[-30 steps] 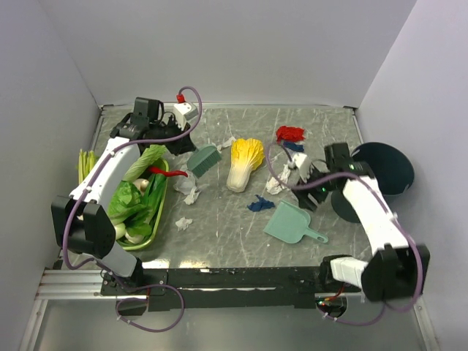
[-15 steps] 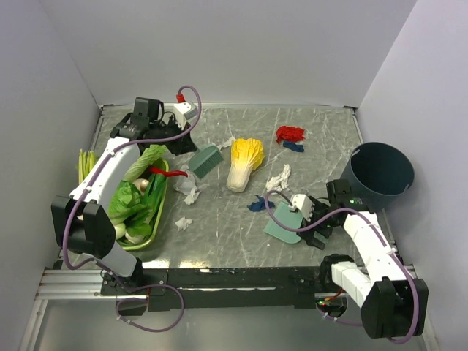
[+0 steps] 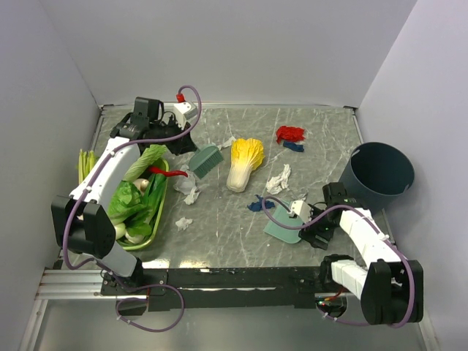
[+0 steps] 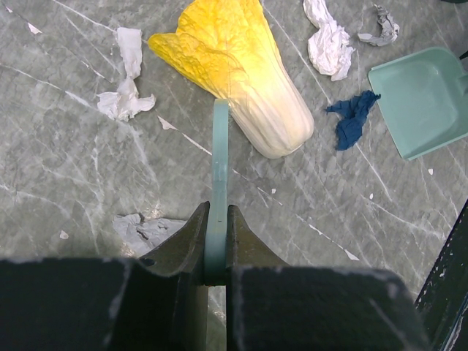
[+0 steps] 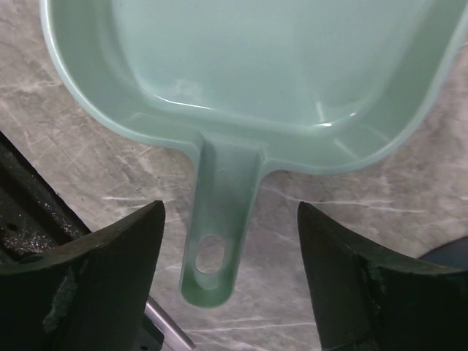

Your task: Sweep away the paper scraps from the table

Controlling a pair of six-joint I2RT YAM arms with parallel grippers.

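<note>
The paper scraps (image 3: 278, 178) are lying scattered over the middle and far part of the desk (image 3: 219, 238). White wads are sitting on both sides of the cabbage (image 3: 245, 162), a dark blue one is resting just beside the dustpan (image 3: 281, 228), and a red one with another blue one is lying near the far edge, so none is sitting in the pan yet. My left gripper (image 4: 217, 219) is pinching the flat handle of the brush (image 3: 206, 159), pressed tight on it, with the brush head sitting just beside the cabbage. If I am dragging it straight towards the pan, I am risking shoving the cabbage along, or rolling it over a wad and burying it. The wads are looking thin and light, so I am judging that a quick stroke is likely to be flicking them past the pan or over the desk's rim rather than herding them. My right gripper (image 5: 230, 219) is hovering spread wide, the dustpan's handle lying between its fingers and neither one touching it. Closing off-centre, out by the hole at the handle's end, is likely to be letting the pan twist or slip, and dropping too low is risking scraping my fingers on the desk. The white scraps near the vegetable tray (image 3: 164, 205) are in danger of being pushed against its side, and the bin (image 3: 382, 175) is standing near enough for my right arm to be nudging it.
</note>
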